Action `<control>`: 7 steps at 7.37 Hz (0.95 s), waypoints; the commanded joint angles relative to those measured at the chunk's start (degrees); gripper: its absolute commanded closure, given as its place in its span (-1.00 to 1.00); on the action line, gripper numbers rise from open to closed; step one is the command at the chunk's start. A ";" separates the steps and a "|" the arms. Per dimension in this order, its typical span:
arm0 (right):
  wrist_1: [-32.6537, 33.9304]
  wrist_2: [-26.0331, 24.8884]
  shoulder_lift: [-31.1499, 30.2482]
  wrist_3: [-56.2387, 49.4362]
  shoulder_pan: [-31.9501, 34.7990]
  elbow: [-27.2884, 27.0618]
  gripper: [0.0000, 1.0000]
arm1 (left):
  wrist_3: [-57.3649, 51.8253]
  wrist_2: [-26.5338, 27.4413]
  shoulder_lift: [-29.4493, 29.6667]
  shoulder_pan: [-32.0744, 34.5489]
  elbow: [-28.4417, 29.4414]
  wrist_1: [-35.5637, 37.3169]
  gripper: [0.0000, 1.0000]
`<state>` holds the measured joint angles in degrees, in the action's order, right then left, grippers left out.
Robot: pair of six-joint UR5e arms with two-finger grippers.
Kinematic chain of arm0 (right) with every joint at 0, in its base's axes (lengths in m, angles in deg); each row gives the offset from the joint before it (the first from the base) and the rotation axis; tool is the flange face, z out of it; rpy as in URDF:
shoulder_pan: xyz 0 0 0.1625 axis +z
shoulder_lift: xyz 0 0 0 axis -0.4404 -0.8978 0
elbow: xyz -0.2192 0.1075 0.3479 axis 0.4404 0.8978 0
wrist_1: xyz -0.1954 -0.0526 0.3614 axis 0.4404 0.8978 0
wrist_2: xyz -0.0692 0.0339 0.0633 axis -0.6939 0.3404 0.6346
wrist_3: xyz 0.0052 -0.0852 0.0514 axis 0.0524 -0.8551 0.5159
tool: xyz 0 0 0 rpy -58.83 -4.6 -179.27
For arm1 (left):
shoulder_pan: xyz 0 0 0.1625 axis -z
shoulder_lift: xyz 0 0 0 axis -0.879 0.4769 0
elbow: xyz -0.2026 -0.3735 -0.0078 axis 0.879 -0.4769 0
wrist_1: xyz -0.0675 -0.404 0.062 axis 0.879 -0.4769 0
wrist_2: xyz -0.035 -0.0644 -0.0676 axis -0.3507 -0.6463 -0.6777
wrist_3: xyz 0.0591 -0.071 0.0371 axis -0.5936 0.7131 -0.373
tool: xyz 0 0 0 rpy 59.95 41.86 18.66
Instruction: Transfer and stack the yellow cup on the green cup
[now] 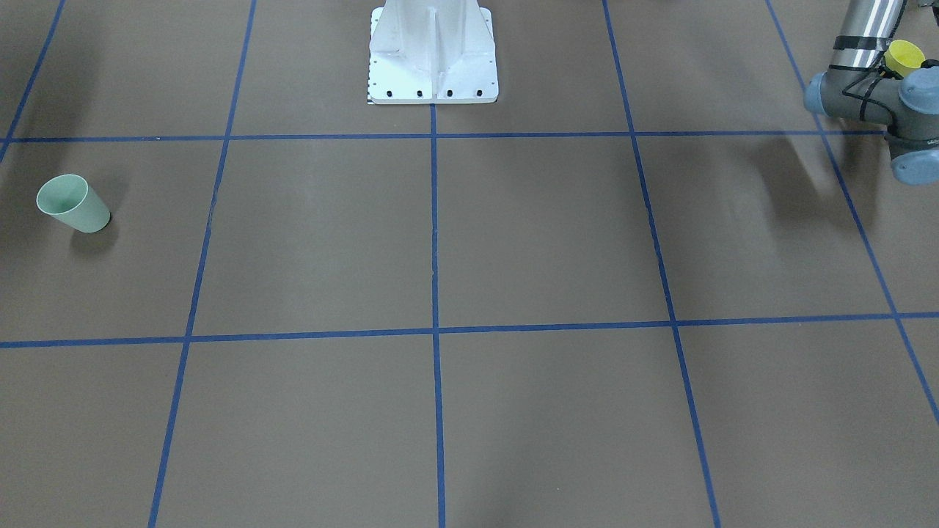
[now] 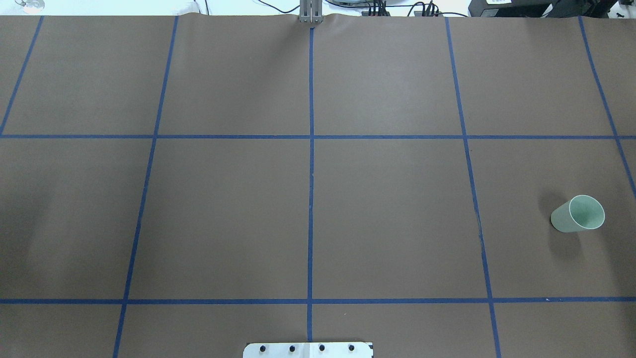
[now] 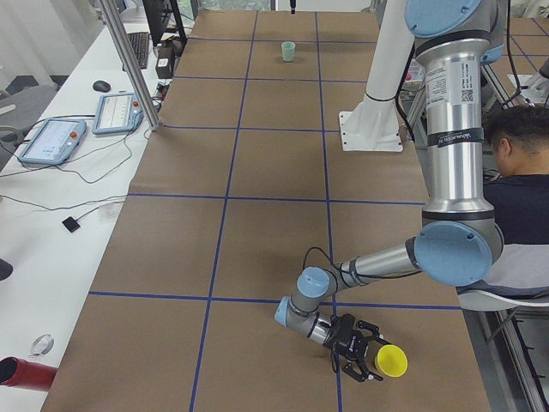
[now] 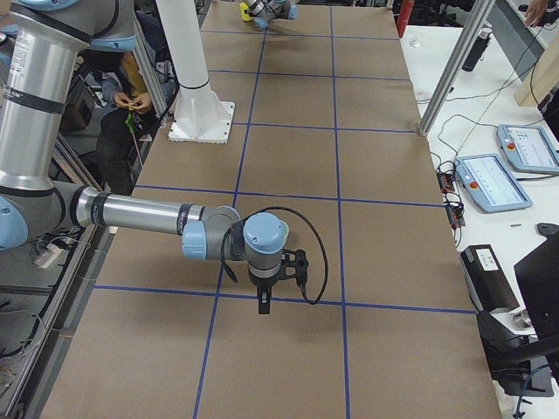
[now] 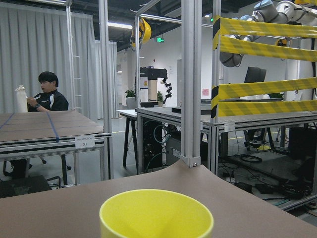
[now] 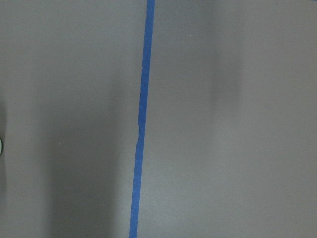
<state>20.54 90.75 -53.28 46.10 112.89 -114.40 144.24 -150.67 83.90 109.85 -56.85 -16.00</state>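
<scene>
Robotics lab (teach pendants (image 3: 51,142), hazard-striped guards (image 5: 267,44))

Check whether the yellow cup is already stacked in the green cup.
No, the overhead view shows the green cup alone and empty, while the yellow cup is at the opposite end of the table.

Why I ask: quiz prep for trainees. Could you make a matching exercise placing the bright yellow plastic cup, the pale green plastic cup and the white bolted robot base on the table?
Things:
1. yellow cup
2. green cup
3. robot base

Places:
A. middle of the robot's table edge
B. robot's left end, by the left pincer
C. robot's right side of the table

Pairs: 1-B; 2-C; 3-A
</scene>
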 commanded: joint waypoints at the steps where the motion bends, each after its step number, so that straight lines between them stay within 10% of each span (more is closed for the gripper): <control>1: -0.24 0.00 -0.15 -0.02 -0.02 -0.03 -1.00 | -0.02 -2.24 -0.15 -0.34 0.45 -0.07 -1.00; 7: -0.42 0.00 0.03 -0.02 -0.19 -0.03 -1.00 | -0.20 -6.80 -0.24 -1.66 5.99 -5.96 -1.00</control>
<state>20.13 90.75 -53.33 46.08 112.78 -114.42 144.07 -156.40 83.70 108.52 -51.40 -21.45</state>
